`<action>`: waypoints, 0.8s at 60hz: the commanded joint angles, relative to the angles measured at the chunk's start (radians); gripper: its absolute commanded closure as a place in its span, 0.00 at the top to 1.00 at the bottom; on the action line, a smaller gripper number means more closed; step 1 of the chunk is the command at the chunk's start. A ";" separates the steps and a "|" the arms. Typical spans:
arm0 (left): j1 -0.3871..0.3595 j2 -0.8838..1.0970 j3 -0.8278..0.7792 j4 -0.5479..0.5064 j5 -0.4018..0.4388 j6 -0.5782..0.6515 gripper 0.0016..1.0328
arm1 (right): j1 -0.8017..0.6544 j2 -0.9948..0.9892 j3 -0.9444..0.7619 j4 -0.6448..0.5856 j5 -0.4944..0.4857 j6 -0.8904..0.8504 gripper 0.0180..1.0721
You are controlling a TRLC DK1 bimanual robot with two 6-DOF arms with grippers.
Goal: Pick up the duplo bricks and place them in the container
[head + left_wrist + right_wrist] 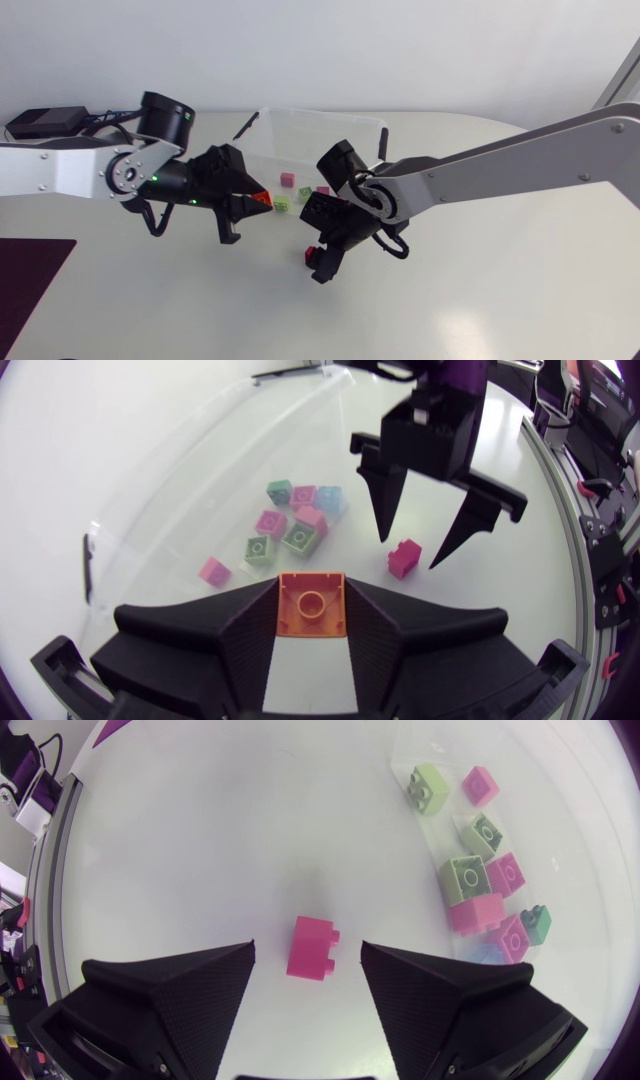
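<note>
My left gripper (248, 201) hovers by the clear container's (322, 114) near left side, shut on an orange brick (262, 198). In the left wrist view the orange brick (311, 603) sits with its hollow underside to the camera between the left gripper's (311, 588) fingers. A magenta brick (308, 252) lies on the table in front of the container. My right gripper (319, 262) stands open over it; in the right wrist view the magenta brick (313, 948) sits between the spread fingers of the right gripper (307, 950), untouched. Several pink and green bricks (478, 880) lie inside the container.
A black box (45, 122) with cables sits at the table's back left. A dark purple mat (30, 280) lies at the front left. In the left wrist view my right gripper (411, 550) hangs just ahead of my left one, close beside the container wall (200, 490).
</note>
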 commanded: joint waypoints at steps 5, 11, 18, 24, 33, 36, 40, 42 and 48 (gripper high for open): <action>0.043 -0.114 -0.015 -0.011 0.040 -0.095 0.12 | 0.013 0.058 0.036 -0.016 0.004 0.024 0.50; 0.060 -0.142 -0.009 0.029 0.047 -0.157 0.12 | 0.019 0.080 0.044 -0.030 0.009 0.024 0.36; 0.066 -0.122 0.013 0.213 0.049 -0.322 0.12 | 0.028 0.075 0.041 -0.059 0.015 0.024 0.20; 0.067 -0.068 0.069 0.267 0.046 -0.386 0.13 | 0.031 0.046 0.032 -0.079 0.022 0.024 0.19; 0.044 0.068 0.163 0.357 -0.013 -0.467 0.13 | 0.022 -0.061 0.013 -0.121 0.036 0.022 0.19; 0.034 0.107 0.188 0.371 -0.029 -0.475 0.13 | 0.011 -0.106 0.015 -0.147 0.039 0.022 0.19; 0.020 0.176 0.232 0.391 -0.057 -0.483 0.14 | -0.006 -0.161 0.026 -0.171 0.042 0.022 0.19; 0.015 0.213 0.255 0.395 -0.069 -0.484 0.18 | -0.018 -0.192 0.035 -0.188 0.044 0.022 0.19; 0.004 0.280 0.300 0.403 -0.091 -0.493 0.33 | -0.050 -0.245 0.070 -0.222 0.045 0.021 0.19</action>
